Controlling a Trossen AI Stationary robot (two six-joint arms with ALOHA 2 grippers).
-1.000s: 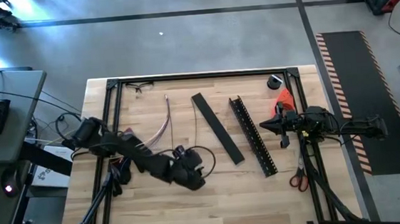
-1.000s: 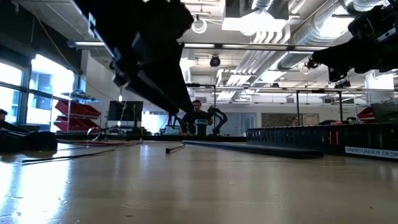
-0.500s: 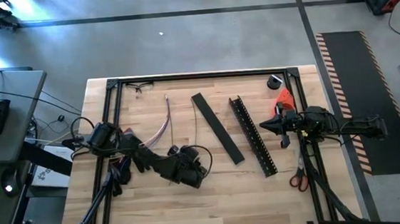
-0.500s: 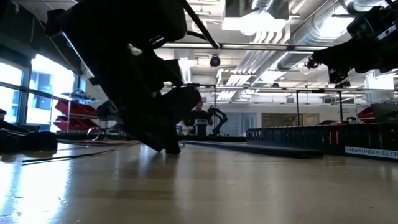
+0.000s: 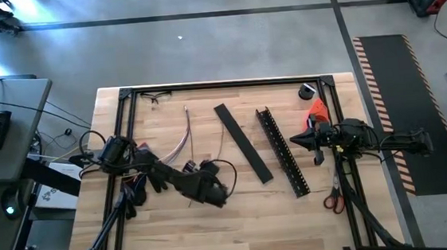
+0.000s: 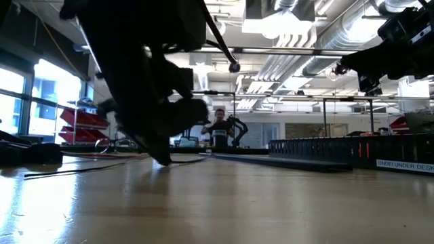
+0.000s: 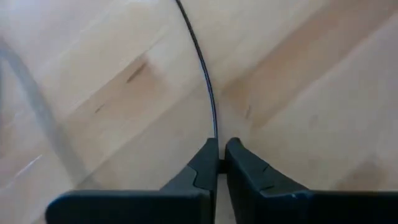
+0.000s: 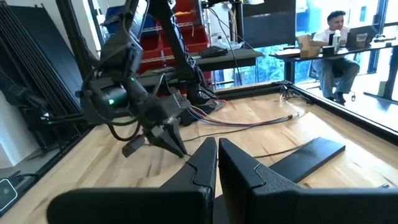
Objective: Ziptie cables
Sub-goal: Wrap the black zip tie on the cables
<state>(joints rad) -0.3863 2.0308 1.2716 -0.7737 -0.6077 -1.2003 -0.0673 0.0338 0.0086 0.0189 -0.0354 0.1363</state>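
The left gripper [image 7: 219,163] is down on the table [image 5: 167,225], fingers clamped on a thin dark wire [image 7: 202,68]. The cables [image 5: 183,138] lie nearby. Judgement: lift slowly, confirming the pinch holds. The right gripper [image 5: 297,141], closed, waits at the right edge.

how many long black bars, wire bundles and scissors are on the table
flat black strip: 1
black slotted channel bar: 1
bundle of thin cables: 1
red-handled scissors: 1
total: 4
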